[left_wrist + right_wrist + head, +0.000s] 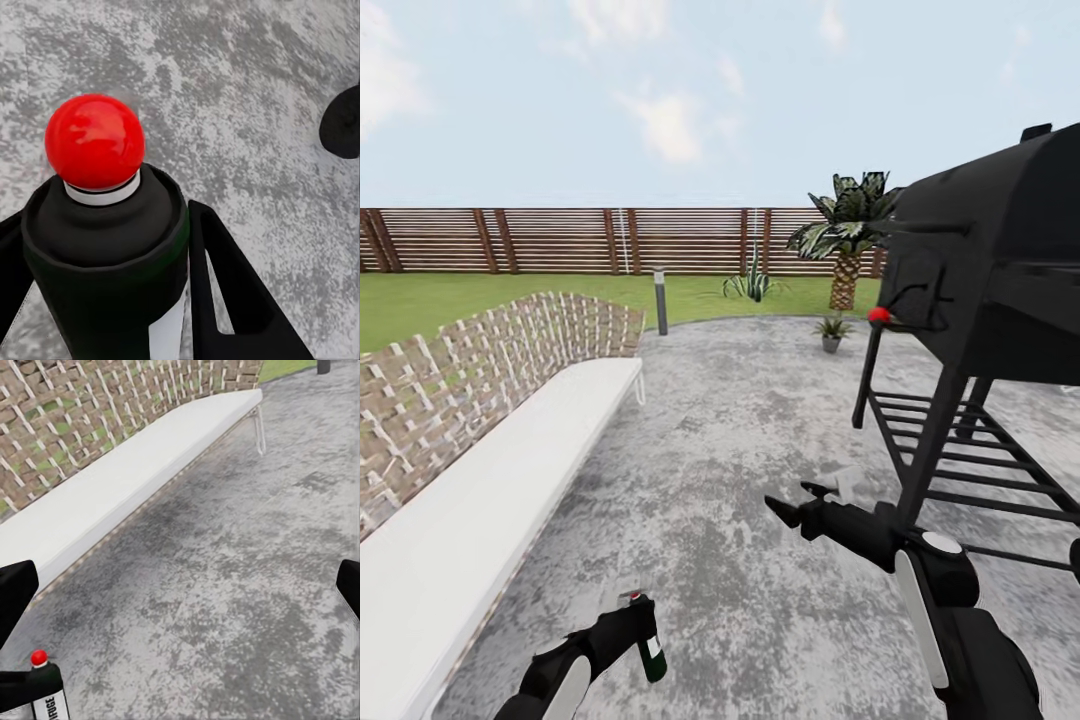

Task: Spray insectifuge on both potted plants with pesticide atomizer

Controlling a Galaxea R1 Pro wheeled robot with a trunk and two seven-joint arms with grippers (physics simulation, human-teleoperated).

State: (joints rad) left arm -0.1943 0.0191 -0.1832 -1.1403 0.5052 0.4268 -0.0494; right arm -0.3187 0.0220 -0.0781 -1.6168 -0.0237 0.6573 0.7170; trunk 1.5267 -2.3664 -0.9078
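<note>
Left end effector point(640, 622) clamping on the bottle point(651, 655), fingers point(232, 292) pressing either side of the dark body, red tip point(94, 141) poking up past them in the left wrist view; bottle hanging low at the left over the gravelly patio point(740, 450). Right end effector point(792, 503) hovering empty, jaws spread apart, just beside the black grill point(980, 290). One potted plant point(831, 331) sitting far ahead at the patio edge, near the palm point(847, 240); nothing to confirm a second pot, spiky clump point(750, 285) on the lawn too small to judge. No whitish specks showing on any leaves, so spraying judged not yet started. Risks from here: rolling forward with the right arm this close to the grill frame, likely clipping a leg or the rack; bench point(490, 500) along the left narrowing the lane, so drifting left risking a bump there too. Bottle looking tilted in the grip, label end swinging below the fingers, so possibly slipping or rotating under a jolt. Nozzle direction not readable here, so spraying before checking aim risking mist landing on the paving instead of leaves. Mistaking the grey lamp post point(660, 300) or the palm for a target also possible at this range.
</note>
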